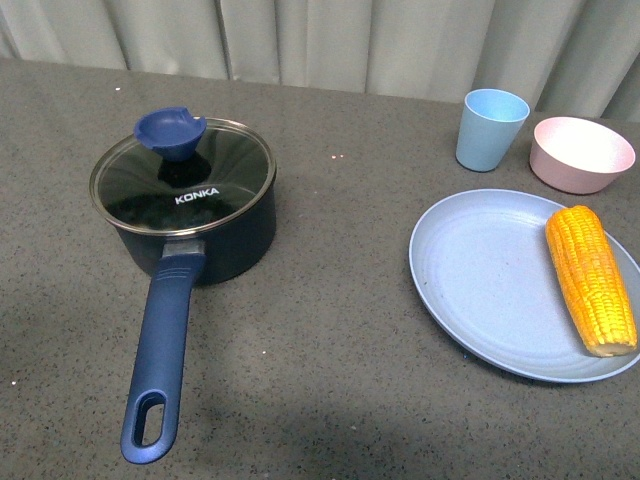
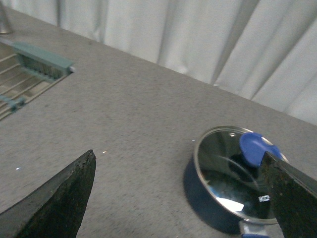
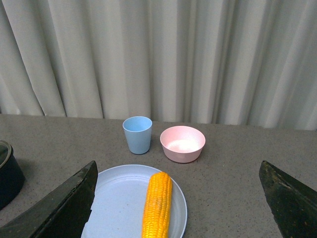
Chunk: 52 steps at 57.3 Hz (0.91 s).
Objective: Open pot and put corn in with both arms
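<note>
First, centre your left gripper (image 2: pixel 178 163) (wide open, like the right gripper (image 3: pixel 178 168)) over the lid knob (image 1: pixel 170 133) before closing squarely on it.

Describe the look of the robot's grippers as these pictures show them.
Left gripper and right gripper look alike: two black, matte, rough-surfaced fingers, wedge-shaped, tapering to a point. No cables or markings show; the front view shows neither arm.
</note>
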### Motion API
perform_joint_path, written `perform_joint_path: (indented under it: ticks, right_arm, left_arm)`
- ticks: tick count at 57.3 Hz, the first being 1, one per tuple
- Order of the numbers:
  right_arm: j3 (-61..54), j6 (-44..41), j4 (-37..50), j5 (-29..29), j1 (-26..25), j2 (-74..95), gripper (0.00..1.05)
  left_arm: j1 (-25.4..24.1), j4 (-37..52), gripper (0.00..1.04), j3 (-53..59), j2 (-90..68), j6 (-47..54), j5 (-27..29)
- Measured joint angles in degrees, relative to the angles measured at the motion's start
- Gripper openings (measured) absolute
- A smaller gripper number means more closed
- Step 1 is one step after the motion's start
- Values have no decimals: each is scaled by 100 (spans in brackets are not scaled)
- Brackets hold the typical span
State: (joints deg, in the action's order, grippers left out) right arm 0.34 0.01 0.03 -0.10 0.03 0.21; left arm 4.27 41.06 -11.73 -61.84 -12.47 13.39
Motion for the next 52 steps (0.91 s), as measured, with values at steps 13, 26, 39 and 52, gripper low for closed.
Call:
perform_joint_path:
  ticks: [13,26,39,52]
  right_arm:
    - [0,0,0,0,0,0,95]
    - [0,0,0,0,0,2,95]
    - [0,0,0,0,0,0,95]
    - [0,0,0,0,0,0,95]
  left_arm:
    - [214,1263,98,-1447,-2981,-127,-306]
    - [249,1161,98,-2780,-4330,144,-444]
    - [507,1088,98,-3217,-4929,212,-704]
    - [741,1196,98,-3217,-5130,208,-811]
